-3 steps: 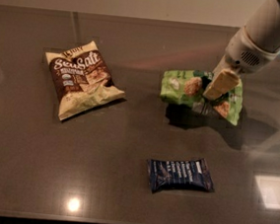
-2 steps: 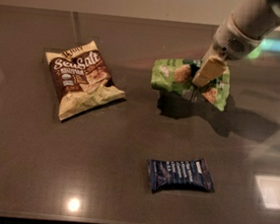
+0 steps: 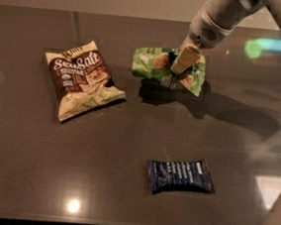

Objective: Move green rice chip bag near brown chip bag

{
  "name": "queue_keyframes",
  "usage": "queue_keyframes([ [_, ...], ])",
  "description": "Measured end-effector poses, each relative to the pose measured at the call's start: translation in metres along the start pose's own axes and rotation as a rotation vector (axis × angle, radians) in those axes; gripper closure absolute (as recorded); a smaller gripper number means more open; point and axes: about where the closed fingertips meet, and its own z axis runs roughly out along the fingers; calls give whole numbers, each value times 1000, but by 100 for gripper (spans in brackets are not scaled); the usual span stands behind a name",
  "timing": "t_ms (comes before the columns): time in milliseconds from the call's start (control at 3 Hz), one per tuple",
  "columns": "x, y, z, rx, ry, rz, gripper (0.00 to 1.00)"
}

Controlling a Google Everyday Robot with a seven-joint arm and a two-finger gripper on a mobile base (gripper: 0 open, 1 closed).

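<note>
The green rice chip bag (image 3: 160, 65) hangs lifted above the dark table, casting a shadow beneath it. My gripper (image 3: 179, 68) is shut on the bag's middle, coming down from the upper right. The brown chip bag (image 3: 81, 79), cream with a dark brown "Sea Salt" panel, lies flat on the table to the left, a short gap away from the green bag.
A small dark blue wrapped bar (image 3: 180, 175) lies on the table (image 3: 36, 164) toward the front, right of centre. My white arm (image 3: 229, 13) reaches in from the top right. The table's front edge runs along the bottom.
My gripper has carried the green rice chip bag leftward and a little up, closer to the brown chip bag. The other items have not moved.
</note>
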Motion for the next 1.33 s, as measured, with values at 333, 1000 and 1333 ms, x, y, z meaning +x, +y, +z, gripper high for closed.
queue_keyframes([
  [333, -25, 2, 15, -30, -37, -21, 100],
  [1000, -64, 10, 35, -77, -82, -88, 61],
  [1333, -72, 12, 39, -90, -93, -104, 38],
])
